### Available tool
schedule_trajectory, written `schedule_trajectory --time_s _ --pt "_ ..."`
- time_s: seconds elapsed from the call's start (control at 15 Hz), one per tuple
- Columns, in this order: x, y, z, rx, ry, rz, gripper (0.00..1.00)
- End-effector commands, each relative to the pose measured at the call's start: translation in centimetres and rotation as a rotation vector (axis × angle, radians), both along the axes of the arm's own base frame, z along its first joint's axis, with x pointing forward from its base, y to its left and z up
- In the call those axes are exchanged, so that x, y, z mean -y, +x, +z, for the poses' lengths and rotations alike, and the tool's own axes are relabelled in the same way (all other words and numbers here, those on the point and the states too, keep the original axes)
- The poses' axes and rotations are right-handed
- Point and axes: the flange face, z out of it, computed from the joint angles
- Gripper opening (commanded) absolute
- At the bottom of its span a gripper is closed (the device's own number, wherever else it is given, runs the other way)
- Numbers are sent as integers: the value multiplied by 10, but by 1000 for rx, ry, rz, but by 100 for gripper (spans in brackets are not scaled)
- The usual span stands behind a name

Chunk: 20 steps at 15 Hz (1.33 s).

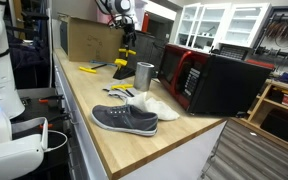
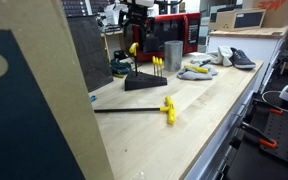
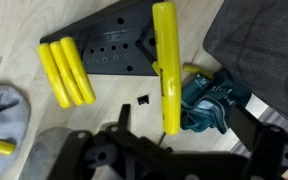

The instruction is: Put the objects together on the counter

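In an exterior view, a tall box point(image 2: 29, 95) fills the near left. Right of it the T-handle point(image 2: 168, 109) lies flat on the bare table point(image 2: 209, 115). Its black shaft points left and its yellow grip sits at the right end, well apart from the cup, cloth and sneaker.

Behind it stands a black holder point(image 2: 142, 80) with short yellow handles point(image 2: 158, 63) sticking up from it. A blue-green thing point(image 2: 119, 68) lies just beside the holder; what it is cannot be told. The tool point(image 2: 135, 40) hangs over that end of the holder, its jaws apart with nothing between them. In the wrist view a long yellow handle point(image 3: 166, 65) rises from the holder toward the camera, and three short ones lie side by side to its left.

Further right comes the cup point(image 2: 172, 55), upright near the holder, with the microwave point(image 2: 174, 28) behind it. Then comes the cloth point(image 2: 196, 72), crumpled, and last the sneaker point(image 2: 240, 58), sole down.

Both exterior views show the cloth between the cup and the sneaker, touching the sneaker. A box point(image 2: 239, 18) stands at the far end of the table.
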Motion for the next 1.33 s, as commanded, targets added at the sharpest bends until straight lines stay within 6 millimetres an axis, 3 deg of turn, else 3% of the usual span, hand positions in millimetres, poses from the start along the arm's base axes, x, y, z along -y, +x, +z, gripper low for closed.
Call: schedule_trajectory --time_s 0.0,0.73,1.27 --pt "0 0 1 -1 0 0 100" --pt "0 0 1 -1 0 0 100" --pt "-12 3 -21 -51 11 59 100"
